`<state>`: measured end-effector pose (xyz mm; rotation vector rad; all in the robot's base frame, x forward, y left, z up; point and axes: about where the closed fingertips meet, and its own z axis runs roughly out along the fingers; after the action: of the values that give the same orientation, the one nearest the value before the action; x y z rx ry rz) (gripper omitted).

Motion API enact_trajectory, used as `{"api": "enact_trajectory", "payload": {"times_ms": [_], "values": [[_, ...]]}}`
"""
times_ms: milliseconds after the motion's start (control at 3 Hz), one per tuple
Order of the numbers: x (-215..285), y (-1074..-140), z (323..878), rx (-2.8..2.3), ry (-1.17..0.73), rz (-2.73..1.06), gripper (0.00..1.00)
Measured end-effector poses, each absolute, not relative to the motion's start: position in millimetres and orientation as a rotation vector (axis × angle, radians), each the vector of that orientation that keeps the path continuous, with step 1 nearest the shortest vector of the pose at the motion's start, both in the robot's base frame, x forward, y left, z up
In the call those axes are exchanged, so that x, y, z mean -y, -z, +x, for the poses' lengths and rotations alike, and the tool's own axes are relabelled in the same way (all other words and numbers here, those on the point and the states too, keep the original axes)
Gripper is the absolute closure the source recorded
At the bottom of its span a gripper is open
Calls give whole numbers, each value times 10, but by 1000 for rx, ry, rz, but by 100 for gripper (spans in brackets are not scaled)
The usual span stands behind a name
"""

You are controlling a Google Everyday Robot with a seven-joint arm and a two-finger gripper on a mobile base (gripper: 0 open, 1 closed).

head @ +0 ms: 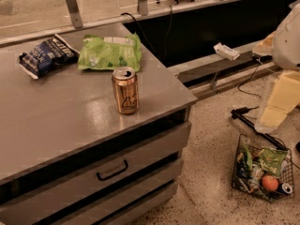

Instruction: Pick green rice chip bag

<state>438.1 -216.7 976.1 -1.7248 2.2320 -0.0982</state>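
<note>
Status: not started, as far as I can judge.

- green rice chip bag (110, 52) lies flat on the table (56, 121), close to the far edge and toward the far right corner. Nothing is touching it.
- jaws: spread wide open, carrying nothing. The only parts of the robot showing are the pale gripper body and fingers at the right side, off the table and well apart from the bag.
- gold can (125, 90) stands upright just in front of the bag, between it and the near right corner. It looks apart from the bag, but the gap is small.
- dark blue-and-white chip bag (46, 55) sits along the far edge, just left of the target, about touching it. Not the target.
- wire basket (236, 170) is on the floor past the right edge; the small green packet (272, 159) in it is also not the target.

Left to do: everything, i.e. reach, grasp and lift. Likely snags are clipping the can on approach and the crinkly bag slipping.
</note>
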Motion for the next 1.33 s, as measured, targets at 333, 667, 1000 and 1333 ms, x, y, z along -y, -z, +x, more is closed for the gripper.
{"api": "enact_trajectory", "payload": {"times_ms": [333, 667, 1000, 1333], "values": [[2166, -9762, 4382, -2232, 98, -1725, 0], [2137, -9811, 4496, -2192, 112, -1738, 0], [2031, -9862, 4887, -2101, 101, -1777, 0], [1723, -10016, 5482, -1929, 86, -1809, 0]]}}
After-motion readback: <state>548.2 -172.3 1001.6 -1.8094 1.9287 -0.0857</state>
